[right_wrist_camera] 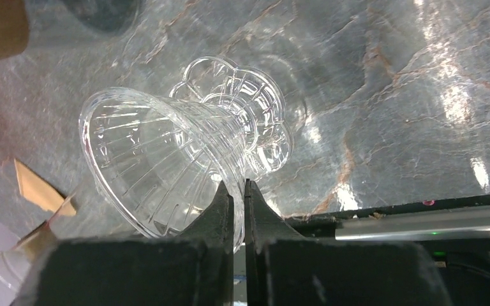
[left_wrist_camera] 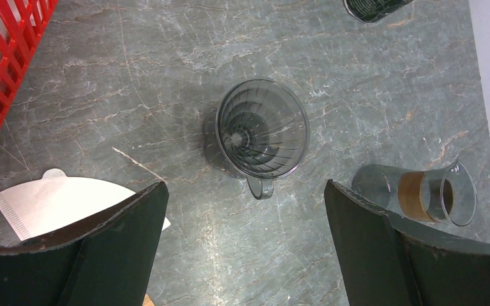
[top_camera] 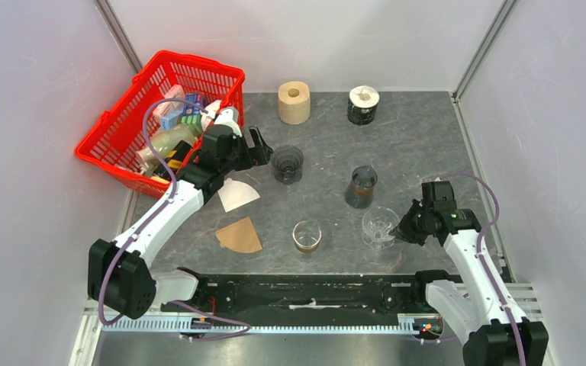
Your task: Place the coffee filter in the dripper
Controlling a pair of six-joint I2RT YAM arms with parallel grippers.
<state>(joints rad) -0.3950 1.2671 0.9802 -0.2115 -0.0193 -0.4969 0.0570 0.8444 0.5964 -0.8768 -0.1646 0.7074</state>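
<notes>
A white coffee filter (top_camera: pixel 236 194) and a brown one (top_camera: pixel 240 236) lie flat on the table at centre left. A dark dripper (top_camera: pixel 287 164) stands behind them. My left gripper (top_camera: pixel 263 149) is open and empty, hovering just left of the dark dripper. In the left wrist view the dark dripper (left_wrist_camera: pixel 261 129) sits ahead of the open left gripper (left_wrist_camera: pixel 244 188), with the white filter (left_wrist_camera: pixel 64 201) at the left. My right gripper (top_camera: pixel 404 229) is shut on the rim of a clear dripper (top_camera: pixel 379 226); in the right wrist view the gripper (right_wrist_camera: pixel 237 186) pinches the clear dripper's (right_wrist_camera: pixel 166 159) wall.
A red basket (top_camera: pixel 122 149) of groceries stands at the back left. A brown filter roll (top_camera: pixel 294 101) and a dark tin (top_camera: pixel 363 105) stand at the back. A glass carafe (top_camera: pixel 362 187) and a small glass cup (top_camera: pixel 307 236) stand mid-table.
</notes>
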